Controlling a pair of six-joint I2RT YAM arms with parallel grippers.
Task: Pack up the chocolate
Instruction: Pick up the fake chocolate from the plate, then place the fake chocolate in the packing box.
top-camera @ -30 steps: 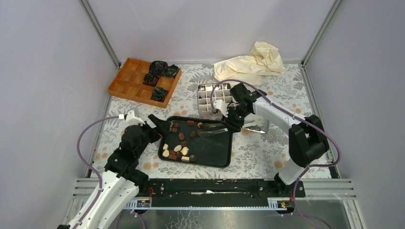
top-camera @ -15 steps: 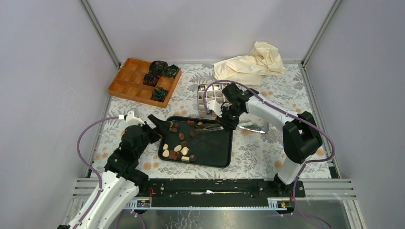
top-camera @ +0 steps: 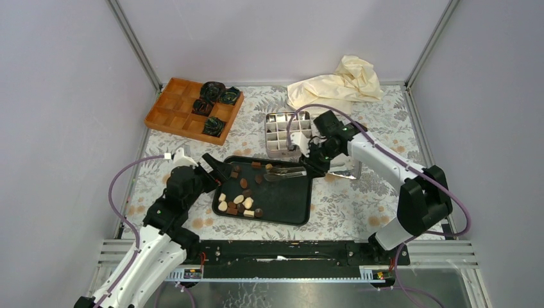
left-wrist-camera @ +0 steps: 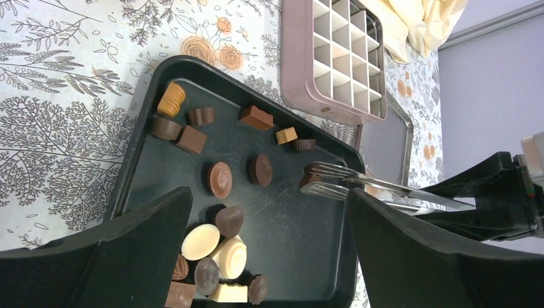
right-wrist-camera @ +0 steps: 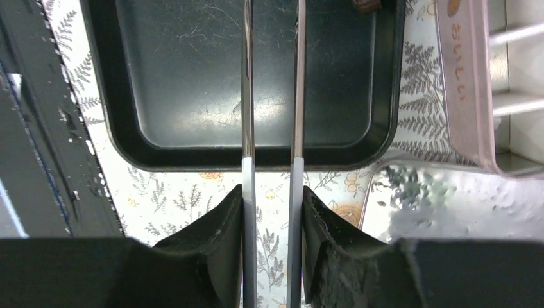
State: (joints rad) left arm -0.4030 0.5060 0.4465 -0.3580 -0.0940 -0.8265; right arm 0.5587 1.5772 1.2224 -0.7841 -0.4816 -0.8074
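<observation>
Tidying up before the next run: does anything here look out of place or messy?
A crumpled cream cloth lies bunched at the far right corner, behind the divided box. The dark rolled-up cloths in the wooden tray sit in its compartments. Nothing looks spilled or broken.
</observation>
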